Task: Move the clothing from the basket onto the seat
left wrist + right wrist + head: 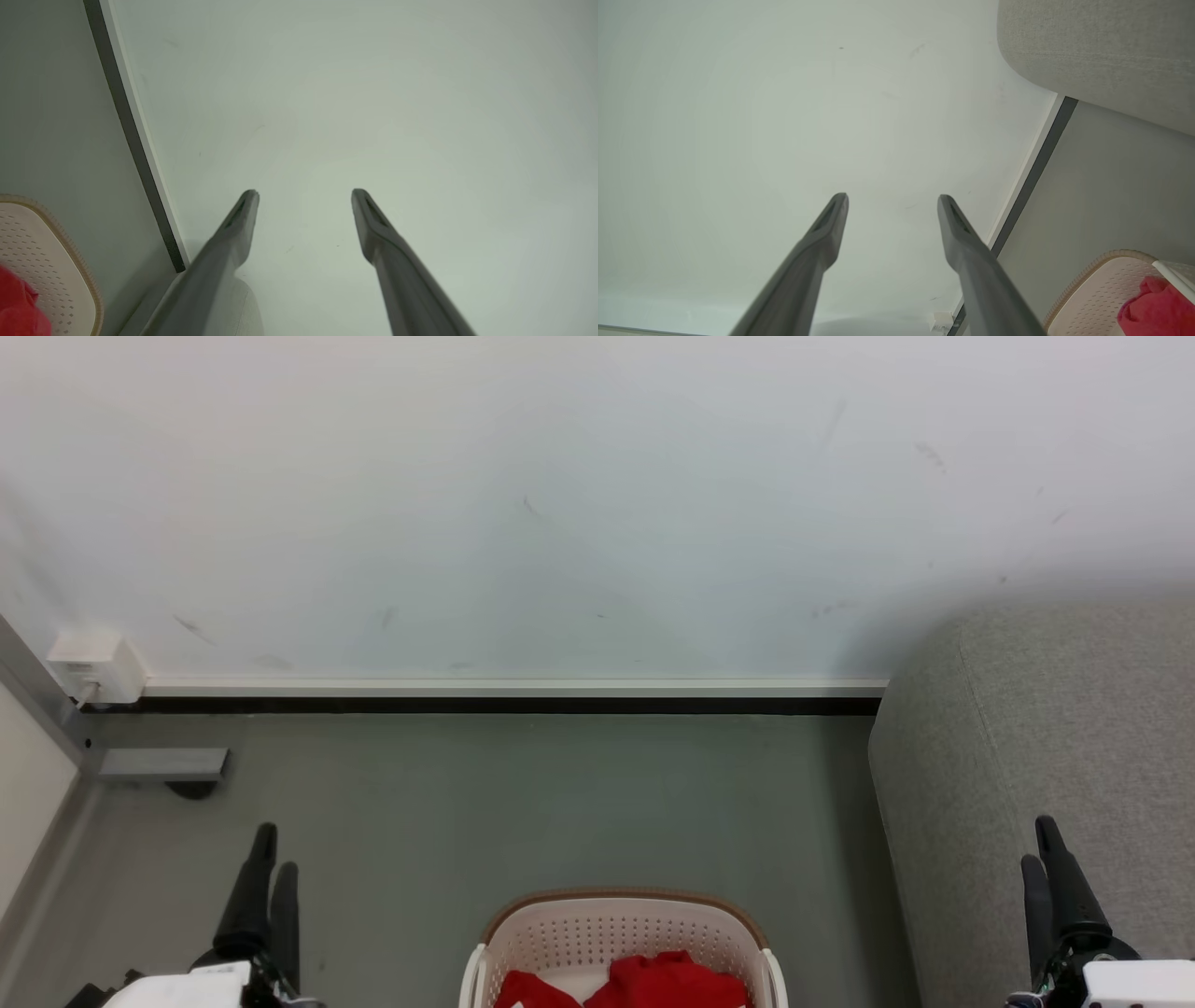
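Though between grippers [276, 847] [1035, 840], clothing [667, 980] in basket [616, 896]

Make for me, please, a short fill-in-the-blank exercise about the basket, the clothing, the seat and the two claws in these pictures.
1. The clothing in the basket is ____ in colour.
2. The grey seat stands on the robot's ____ side of the basket.
3. Holding nothing, the left claw and the right claw are both ____, not shut.

Missing words: red; right; open.
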Controlling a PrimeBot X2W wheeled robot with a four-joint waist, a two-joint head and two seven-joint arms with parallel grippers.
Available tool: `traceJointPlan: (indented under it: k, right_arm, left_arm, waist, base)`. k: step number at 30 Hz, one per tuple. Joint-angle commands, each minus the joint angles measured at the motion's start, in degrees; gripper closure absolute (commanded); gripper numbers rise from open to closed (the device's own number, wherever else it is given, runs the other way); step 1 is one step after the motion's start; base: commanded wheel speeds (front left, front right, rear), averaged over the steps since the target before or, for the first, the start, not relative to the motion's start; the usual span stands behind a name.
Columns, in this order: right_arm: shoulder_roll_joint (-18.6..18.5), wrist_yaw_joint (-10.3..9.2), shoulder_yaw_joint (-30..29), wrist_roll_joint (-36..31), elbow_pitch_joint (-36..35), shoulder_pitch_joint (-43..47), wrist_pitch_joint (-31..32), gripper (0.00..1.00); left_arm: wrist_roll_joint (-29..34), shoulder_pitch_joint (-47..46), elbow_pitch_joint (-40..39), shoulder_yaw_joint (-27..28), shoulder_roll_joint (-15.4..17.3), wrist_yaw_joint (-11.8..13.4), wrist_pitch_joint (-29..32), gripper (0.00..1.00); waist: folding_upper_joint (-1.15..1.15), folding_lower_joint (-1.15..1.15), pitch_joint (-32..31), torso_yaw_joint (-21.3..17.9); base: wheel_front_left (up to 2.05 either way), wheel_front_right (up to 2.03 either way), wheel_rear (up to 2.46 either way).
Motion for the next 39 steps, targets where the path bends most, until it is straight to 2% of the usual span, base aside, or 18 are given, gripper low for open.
traceJointPlan:
  k: [1,16,28,39]
  right_arm:
    - [-0.08,-0.02,-0.69,-1.44,-1.15,-1.66,-0.27,0.00]
    - [1.79,-0.03,-2.66,-12.76,-1.80,-2.44,-0.82,0.00]
    - [2.29,-0.04,-3.98,-28.69,-0.44,-2.84,-1.20,0.00]
    - [2.93,-0.05,-4.10,-43.04,4.14,-4.02,-1.51,0.00]
  left_arm:
    - [1.13,-0.97,-1.36,0.14,0.27,-0.44,-0.50,0.00]
    - [12.26,-0.45,-3.91,-0.98,0.38,-1.16,-3.98,0.00]
    - [24.95,-0.16,-5.43,-1.30,0.45,-1.67,-6.36,0.00]
    - [38.98,0.45,-5.66,-2.45,0.51,-1.49,-8.47,0.00]
  waist:
    - [0.00,0.00,-0.02,-0.01]
    - [0.00,0.00,-0.25,-0.21]
    - [0.00,0.00,-0.26,-0.48]
    - [0.00,0.00,-0.38,-0.65]
  base:
    - [0.00,0.00,0.00]
    - [0.00,0.00,0.00]
    - [0.00,0.00,0.00]
    - [0.00,0.00,0.00]
